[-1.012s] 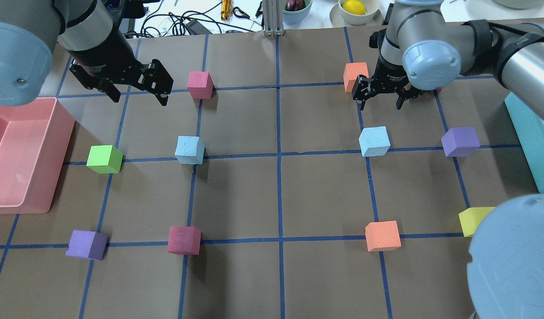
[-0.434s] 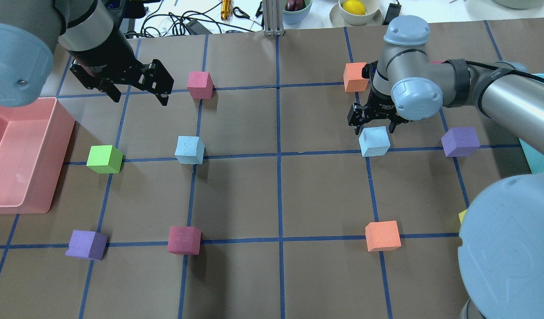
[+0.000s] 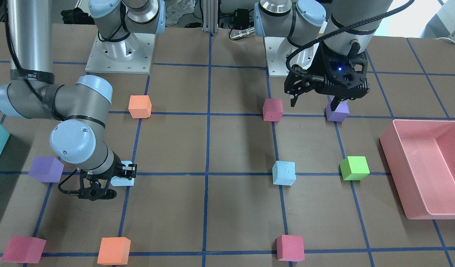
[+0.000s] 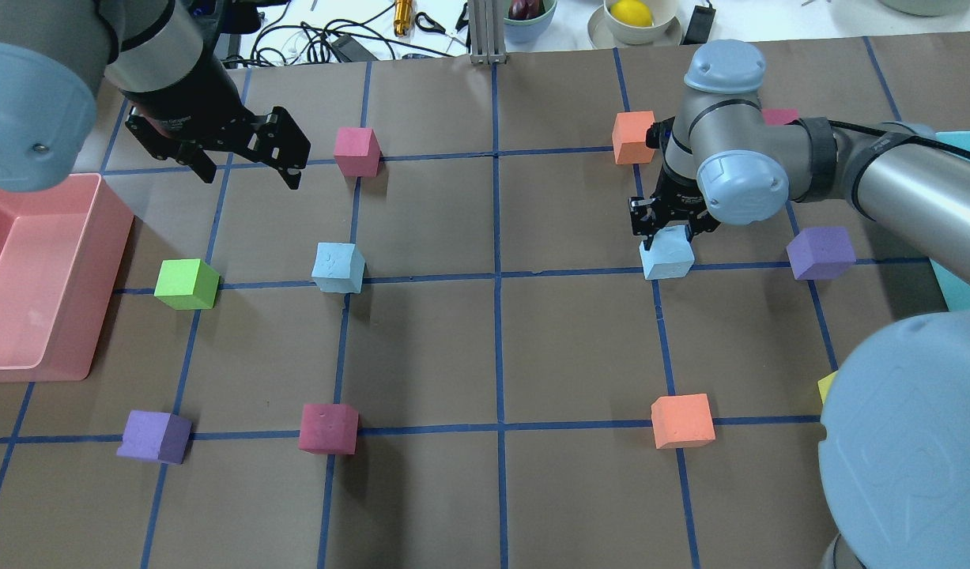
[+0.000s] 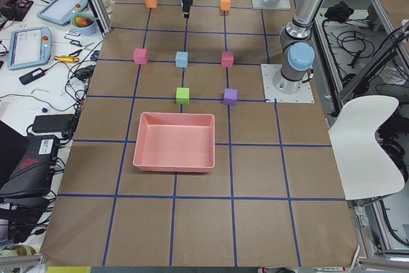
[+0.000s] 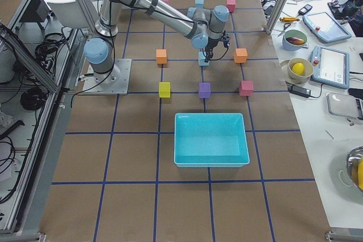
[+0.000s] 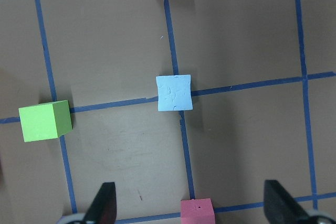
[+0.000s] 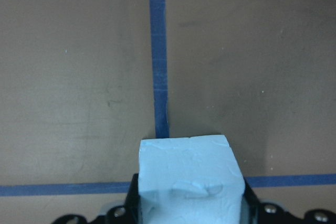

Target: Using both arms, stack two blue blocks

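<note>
a: where's the right black two-finger gripper [image 4: 673, 230]?
b: lowered over a pale sky-blue foam cube [image 4: 668, 257], fingers flanking it. pinching or not, i can't tell. the left black two-finger gripper [image 4: 249, 178] hangs spread, with the other pale sky-blue foam cube [image 4: 338, 267] ahead of its fingertips.
a: risks?
b: an off-centre pinch could twist the soft cube and skew the stack.
a: writing?
b: white print on the left gripper, unreadable.

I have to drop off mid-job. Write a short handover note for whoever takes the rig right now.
Right hand: low, fingers on either side of the right-side blue block, which sits on the table. I cannot tell if it is clamped.
Left hand: open, empty, above the table, apart from the left-side blue block.
Done: nothing lifted, nothing stacked.
Left: grip and lift one blue block, then set it on the other, probably using both arms.
</note>
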Motion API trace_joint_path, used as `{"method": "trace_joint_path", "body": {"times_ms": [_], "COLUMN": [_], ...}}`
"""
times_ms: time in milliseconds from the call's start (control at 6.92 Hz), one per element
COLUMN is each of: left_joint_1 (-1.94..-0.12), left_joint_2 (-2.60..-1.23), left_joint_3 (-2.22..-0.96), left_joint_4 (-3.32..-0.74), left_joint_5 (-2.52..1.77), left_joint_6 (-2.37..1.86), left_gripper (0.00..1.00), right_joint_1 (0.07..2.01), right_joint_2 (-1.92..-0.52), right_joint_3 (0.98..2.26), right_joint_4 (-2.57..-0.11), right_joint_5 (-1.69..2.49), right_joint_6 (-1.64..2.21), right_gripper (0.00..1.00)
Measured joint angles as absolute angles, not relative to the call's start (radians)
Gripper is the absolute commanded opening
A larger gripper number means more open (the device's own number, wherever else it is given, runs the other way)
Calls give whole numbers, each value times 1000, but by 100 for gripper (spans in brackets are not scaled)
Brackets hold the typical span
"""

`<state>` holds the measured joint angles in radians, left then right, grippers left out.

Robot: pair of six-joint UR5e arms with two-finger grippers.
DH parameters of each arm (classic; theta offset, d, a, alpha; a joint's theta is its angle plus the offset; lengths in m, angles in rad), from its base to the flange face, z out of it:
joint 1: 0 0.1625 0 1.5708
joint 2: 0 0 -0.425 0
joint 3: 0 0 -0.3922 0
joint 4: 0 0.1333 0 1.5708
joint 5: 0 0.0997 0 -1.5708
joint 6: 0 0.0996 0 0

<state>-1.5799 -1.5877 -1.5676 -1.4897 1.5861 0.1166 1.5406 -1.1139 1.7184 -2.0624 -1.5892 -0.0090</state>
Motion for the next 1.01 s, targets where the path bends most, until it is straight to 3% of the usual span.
{"method": "trace_joint_path", "body": {"times_ms": [578, 1012], "left_joint_1": [-1580, -1579], "left_joint_2": [-1588, -1588], "left_joint_3": [-1566, -1567], "left_joint_4": [-1489, -1490], "left_joint_5": [1586, 1586], "left_joint_6": [117, 117], "left_gripper": [100, 100], "right_joint_1": [1639, 1763], "right_joint_2": [-1106, -982], "right_joint_3": [1519, 1344], "right_joint_4": [-1939, -1913], "right_joint_5": [-1511, -1481], "right_joint_6": [203, 361], "right_gripper": [0, 0]}}
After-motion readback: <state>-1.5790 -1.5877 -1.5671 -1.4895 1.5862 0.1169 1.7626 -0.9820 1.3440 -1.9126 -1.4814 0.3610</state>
